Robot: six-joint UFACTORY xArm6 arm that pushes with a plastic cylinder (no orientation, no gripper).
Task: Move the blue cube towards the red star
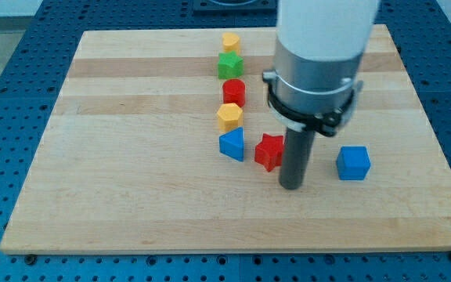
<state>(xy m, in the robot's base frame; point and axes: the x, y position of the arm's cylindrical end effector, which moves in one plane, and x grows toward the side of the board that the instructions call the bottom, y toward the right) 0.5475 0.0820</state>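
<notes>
The blue cube (353, 163) sits on the wooden board at the view's right of centre. The red star (270, 150) lies to its left, about a hundred pixels away. My tip (290, 186) rests on the board between them, close to the red star's lower right edge and left of the blue cube. It touches neither block that I can tell. The arm's white and grey body hides the board above the tip.
A column of blocks runs down the middle: a yellow block (230, 41) at the view's top, a green star (230, 66), a red cylinder (234, 93), a yellow hexagon-like block (229, 117) and a blue wedge-like block (232, 144) just left of the red star. The wooden board (131, 157) lies on a blue perforated table.
</notes>
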